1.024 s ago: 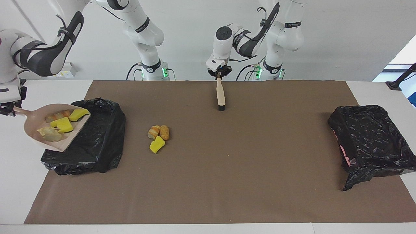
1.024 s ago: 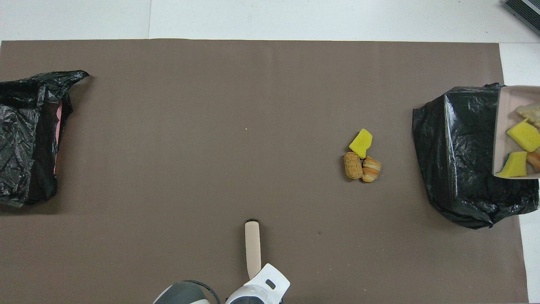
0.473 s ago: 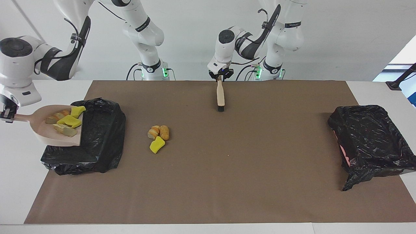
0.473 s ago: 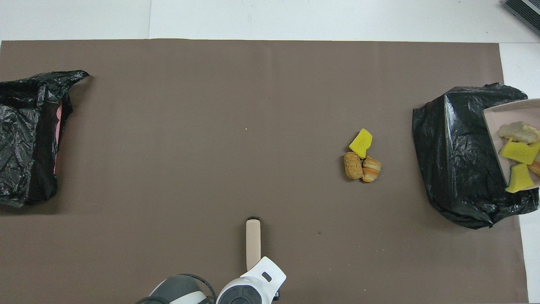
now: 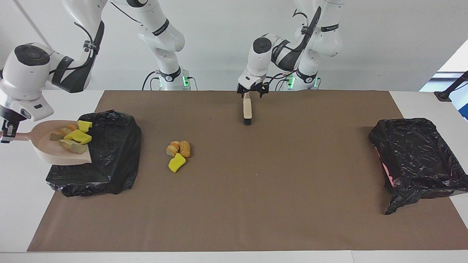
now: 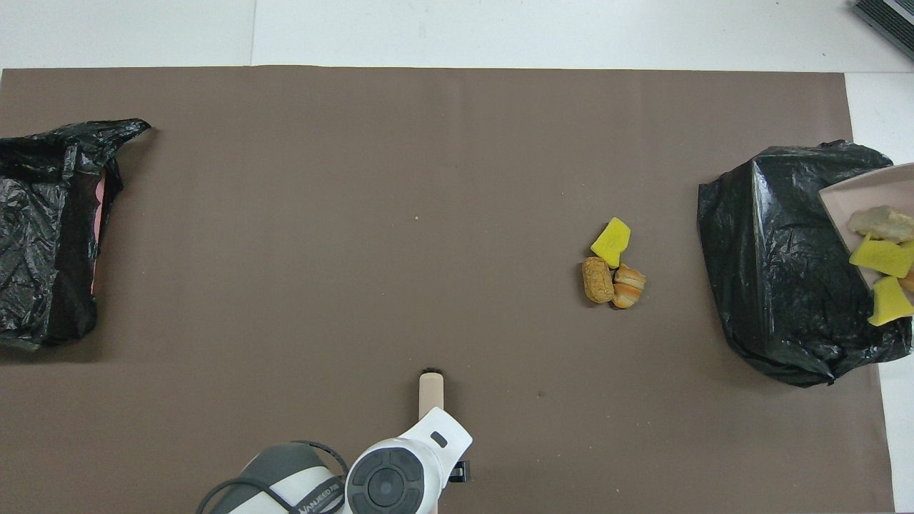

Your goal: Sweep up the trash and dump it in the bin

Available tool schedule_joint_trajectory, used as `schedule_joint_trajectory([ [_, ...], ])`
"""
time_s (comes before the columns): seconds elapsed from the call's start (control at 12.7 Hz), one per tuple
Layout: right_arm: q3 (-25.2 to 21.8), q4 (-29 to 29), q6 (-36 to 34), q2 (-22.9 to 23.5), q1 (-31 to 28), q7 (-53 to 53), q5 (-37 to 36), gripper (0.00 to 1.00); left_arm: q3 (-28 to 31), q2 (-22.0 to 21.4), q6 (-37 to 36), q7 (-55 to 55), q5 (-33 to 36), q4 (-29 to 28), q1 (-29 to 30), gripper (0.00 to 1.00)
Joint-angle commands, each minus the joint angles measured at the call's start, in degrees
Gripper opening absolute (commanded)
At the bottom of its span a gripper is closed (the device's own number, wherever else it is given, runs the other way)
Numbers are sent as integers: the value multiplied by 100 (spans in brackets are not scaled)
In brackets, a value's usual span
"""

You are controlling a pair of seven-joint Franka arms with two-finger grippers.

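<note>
My table was white, with a brown mat spread over most of it; at each end of the mat sat a bin lined with a black bag, one at my right arm's end, one at my left arm's end; near the first lay three scraps touching; a brush lay close to my bases.

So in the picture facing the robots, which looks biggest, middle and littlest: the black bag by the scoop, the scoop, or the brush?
1. Black bag, biggest.
2. Dustpan scoop, middle.
3. Brush, littlest.
</note>
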Motion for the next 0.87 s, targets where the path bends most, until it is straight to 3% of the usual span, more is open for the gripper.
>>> schedule_joint_trajectory([
  [0.0,12,-208,322,-170,-14,-140,-417,0,-35,380,-309,187,620,780,487,100],
  [0.24,12,-146,411,-152,109,-140,-803,0,-27,443,-431,660,1041,1422,1050,100],
  [0.47,12,-173,306,-223,250,-123,-866,0,-18,451,-1518,1994,1069,2773,1876,100],
  [0.79,29,-164,-37,-407,417,-149,-857,0,-18,399,-2512,3041,1078,4066,2833,100],
])
